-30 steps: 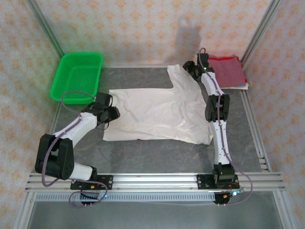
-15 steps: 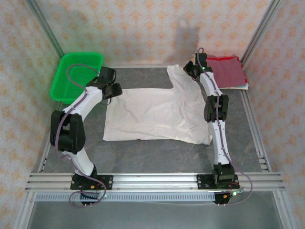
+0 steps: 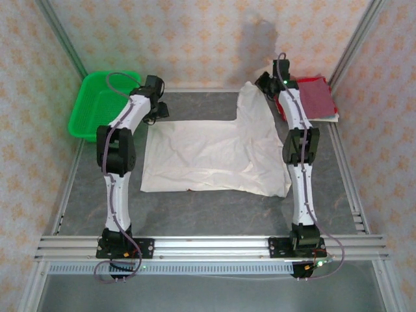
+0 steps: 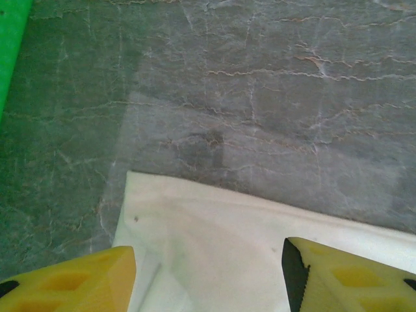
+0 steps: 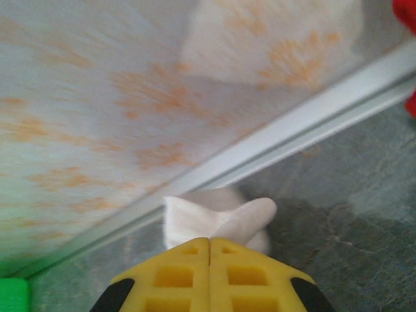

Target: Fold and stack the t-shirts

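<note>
Top external — right fingers (image 5: 188,255) raised white t-shirt (image 3: 208,149) sleeve higher.

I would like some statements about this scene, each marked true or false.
1. The right gripper is shut on a fold of the white t-shirt. True.
2. The left gripper grips the white t-shirt. False: its jaws stand open above the shirt's edge.
3. The green basket stands at the far left of the table. True.
4. The dark red t-shirt lies in the green basket. False: it lies folded at the table's far right.
</note>
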